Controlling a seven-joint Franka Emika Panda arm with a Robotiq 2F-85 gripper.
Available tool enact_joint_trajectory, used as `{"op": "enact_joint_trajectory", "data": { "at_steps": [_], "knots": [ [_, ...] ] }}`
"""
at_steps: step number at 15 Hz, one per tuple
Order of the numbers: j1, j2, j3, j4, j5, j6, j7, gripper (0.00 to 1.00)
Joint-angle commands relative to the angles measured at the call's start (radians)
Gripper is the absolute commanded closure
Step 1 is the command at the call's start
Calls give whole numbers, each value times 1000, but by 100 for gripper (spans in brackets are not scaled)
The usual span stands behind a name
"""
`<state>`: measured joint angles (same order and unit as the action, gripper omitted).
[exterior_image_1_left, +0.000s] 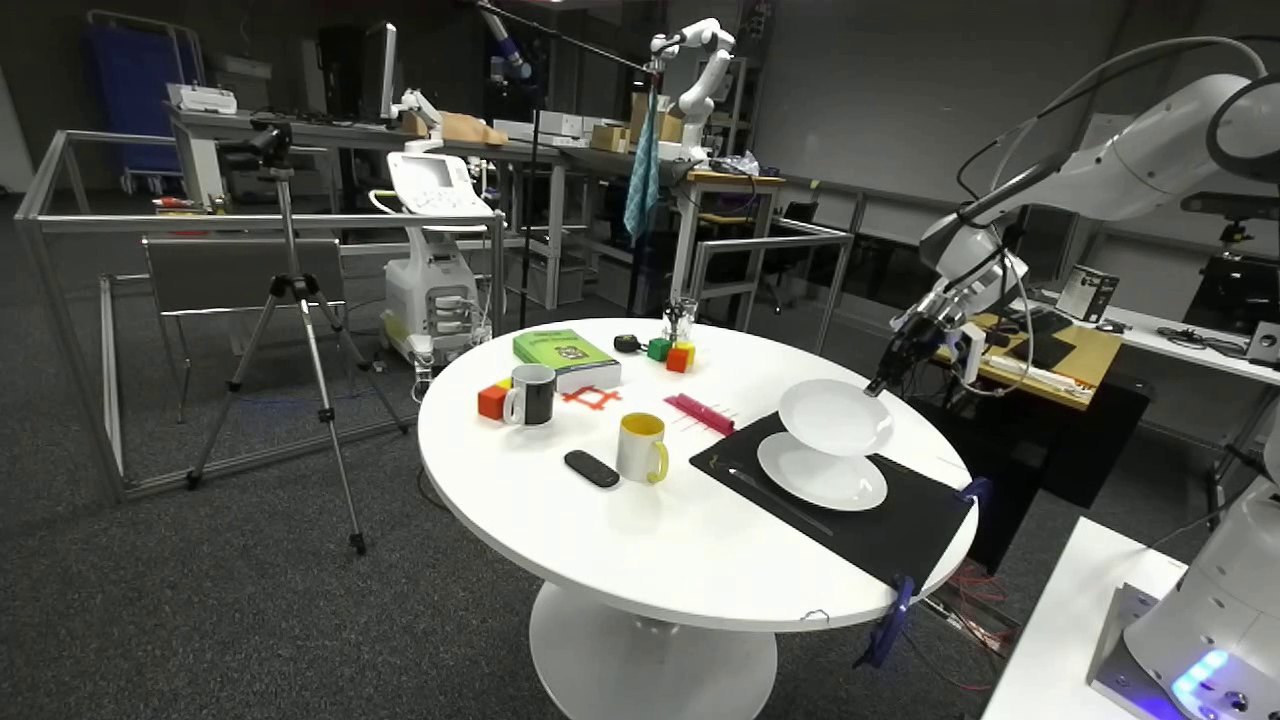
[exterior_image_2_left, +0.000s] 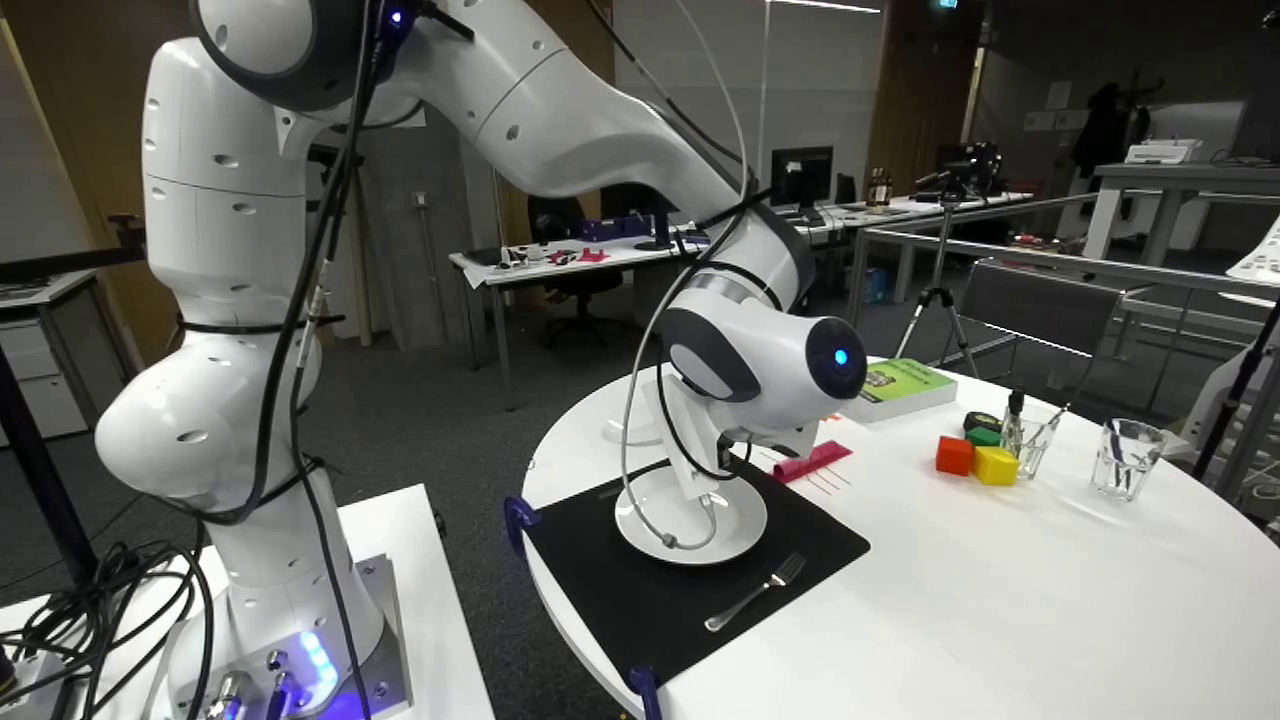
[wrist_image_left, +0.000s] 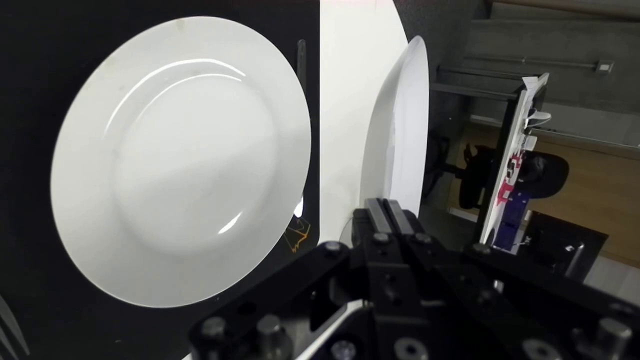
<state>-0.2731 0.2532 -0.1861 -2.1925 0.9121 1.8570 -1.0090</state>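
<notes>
The gripper (wrist_image_left: 388, 204) has its fingers (wrist_image_left: 378, 216) all but closed, pinching the rim of a white plate (wrist_image_left: 402, 130) that hangs tilted in the air, apart from a second plate (wrist_image_left: 182, 162) lying flat on a black mat (exterior_image_1_left: 912, 530). Held at one edge only, the white plate would likely swivel if jolted, so a firm pinch, slow turns and a clear gap from the second plate look like the safest handling. A knife (wrist_image_left: 301, 62) and a fork (exterior_image_2_left: 757, 592) flank the second plate, and two blue clamps (exterior_image_1_left: 888, 628) grip the black mat at the edge of a round white table (exterior_image_1_left: 560, 530). Farther across the tabletop stand a black-and-white mug (exterior_image_1_left: 535, 395) and a yellow-lined mug (exterior_image_1_left: 638, 450), while a thick green-covered book (exterior_image_1_left: 568, 358) lies near them and a pink object (exterior_image_1_left: 703, 414) sits just beside the black mat. Beyond, a tripod (exterior_image_1_left: 293, 287), a white wheeled cart (exterior_image_1_left: 432, 287) and another robot arm (exterior_image_1_left: 706, 85) on a wooden-topped bench (exterior_image_1_left: 735, 182) occupy a dim, carpeted workroom with metal railings (exterior_image_1_left: 270, 222) and desks (exterior_image_2_left: 560, 258)
</notes>
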Motion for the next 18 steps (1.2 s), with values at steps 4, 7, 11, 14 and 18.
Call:
{"op": "enact_joint_trajectory", "data": {
  "at_steps": [4, 7, 11, 14, 18],
  "knots": [
    [-13, 35, 0, 20, 26, -19, -9, 99],
    [-23, 50, -4, 30, 34, -20, -11, 99],
    [-46, 59, -16, 46, 46, -26, -14, 99],
    [-62, 78, -23, 67, 74, -33, -7, 99],
    [-79, 122, -24, 99, 138, -38, 4, 99]
  ]
}}
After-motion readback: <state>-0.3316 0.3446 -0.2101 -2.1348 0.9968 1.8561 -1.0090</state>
